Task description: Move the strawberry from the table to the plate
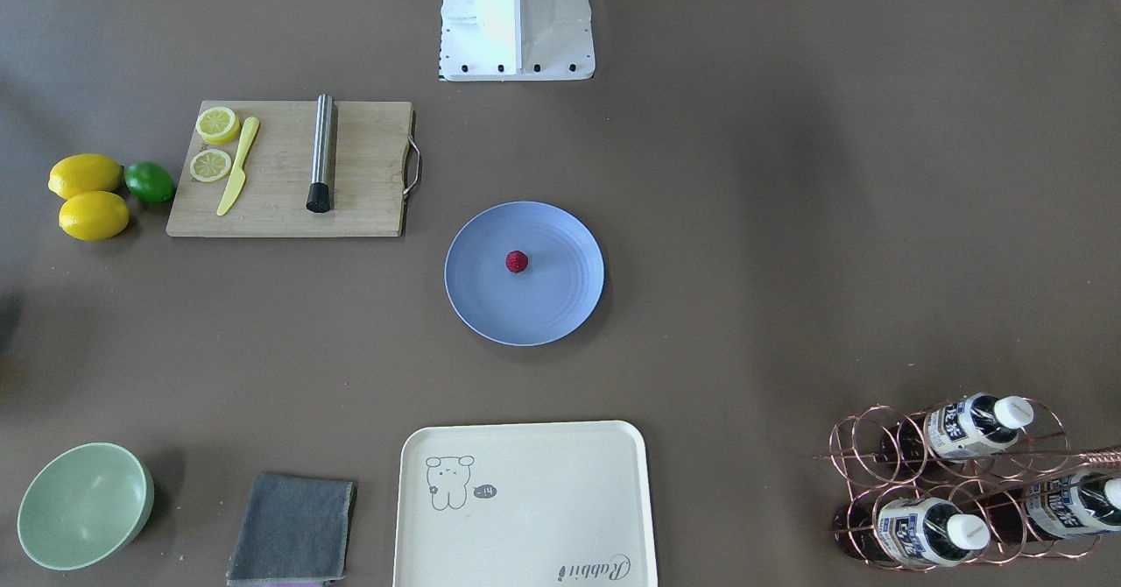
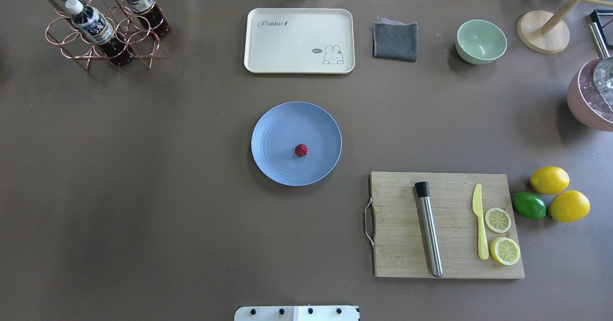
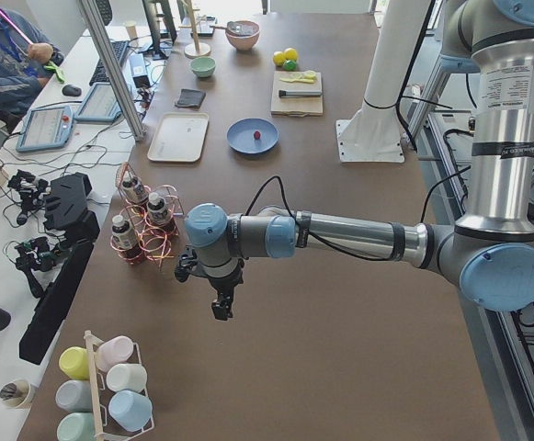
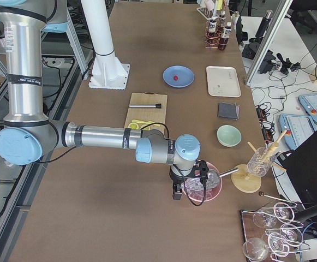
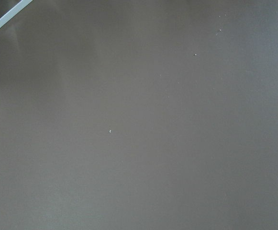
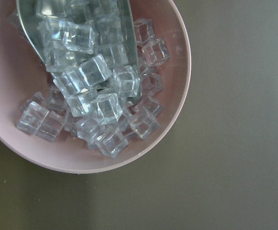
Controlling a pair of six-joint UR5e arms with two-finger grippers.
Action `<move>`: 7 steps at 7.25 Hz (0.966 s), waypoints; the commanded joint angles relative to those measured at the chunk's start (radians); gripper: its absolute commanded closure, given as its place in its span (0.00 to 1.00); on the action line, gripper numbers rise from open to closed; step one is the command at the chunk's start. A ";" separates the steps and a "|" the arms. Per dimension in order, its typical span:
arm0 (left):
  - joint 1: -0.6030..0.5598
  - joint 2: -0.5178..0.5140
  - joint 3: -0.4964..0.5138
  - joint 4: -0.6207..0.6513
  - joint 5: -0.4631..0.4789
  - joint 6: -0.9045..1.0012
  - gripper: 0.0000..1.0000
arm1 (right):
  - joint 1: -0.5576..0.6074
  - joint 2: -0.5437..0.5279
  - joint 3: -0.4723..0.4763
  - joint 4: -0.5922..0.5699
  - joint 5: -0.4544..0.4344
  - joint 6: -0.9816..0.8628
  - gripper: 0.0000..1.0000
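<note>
One strawberry is seen on the plate; job judged done. For left claw and right claw, spread or pressed cannot be told.

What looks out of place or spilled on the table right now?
Nothing stands out: the strawberry lies near the middle of the plate, and the ice cubes in view sit inside the pink bowl.
</note>
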 commanded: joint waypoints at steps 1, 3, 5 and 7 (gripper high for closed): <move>0.000 0.000 0.001 -0.002 -0.001 0.000 0.01 | -0.005 -0.003 0.004 -0.006 0.000 -0.002 0.00; 0.000 0.000 0.000 -0.002 0.001 0.000 0.01 | -0.017 -0.003 0.002 -0.006 -0.002 0.000 0.00; -0.002 0.000 -0.002 -0.002 0.001 0.000 0.01 | -0.023 -0.003 0.004 -0.005 -0.003 0.000 0.00; -0.006 0.003 -0.003 -0.002 -0.004 0.001 0.01 | -0.029 -0.003 0.004 -0.005 -0.002 0.000 0.00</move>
